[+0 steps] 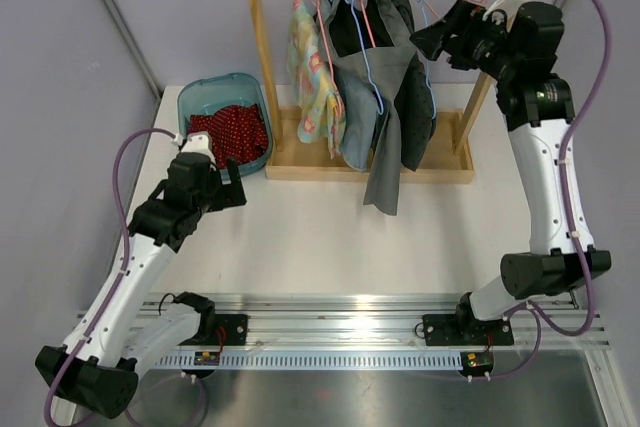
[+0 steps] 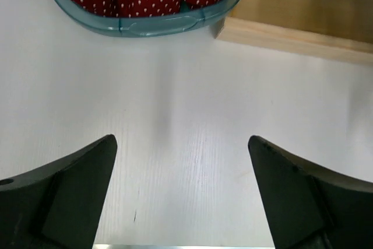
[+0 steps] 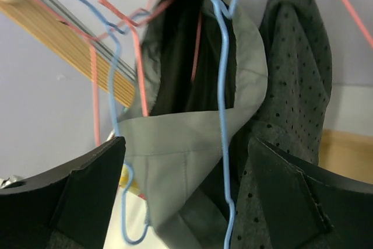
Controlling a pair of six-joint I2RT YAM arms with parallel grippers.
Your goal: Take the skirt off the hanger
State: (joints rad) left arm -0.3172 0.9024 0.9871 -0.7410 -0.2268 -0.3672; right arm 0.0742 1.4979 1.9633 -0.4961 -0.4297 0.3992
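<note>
On the wooden rack, a grey skirt-like garment (image 1: 383, 162) hangs from a blue wire hanger (image 1: 372, 67). In the right wrist view its open waist (image 3: 175, 138) is draped over that blue hanger (image 3: 221, 86). My right gripper (image 1: 428, 39) is raised at the rack, just right of the garments. It is open, and the grey cloth and hanger wire lie ahead between its fingers (image 3: 183, 141) without being gripped. My left gripper (image 1: 232, 192) hovers well above the table near the bin, open and empty (image 2: 182, 138).
A teal bin (image 1: 200, 92) at the back left holds a red white-dotted garment (image 1: 232, 132). A floral garment (image 1: 315, 77) and a dark dotted one (image 1: 415, 107) also hang on the rack, among pink hangers (image 3: 140, 80). The rack's wooden base (image 1: 430, 172) rests on the table.
</note>
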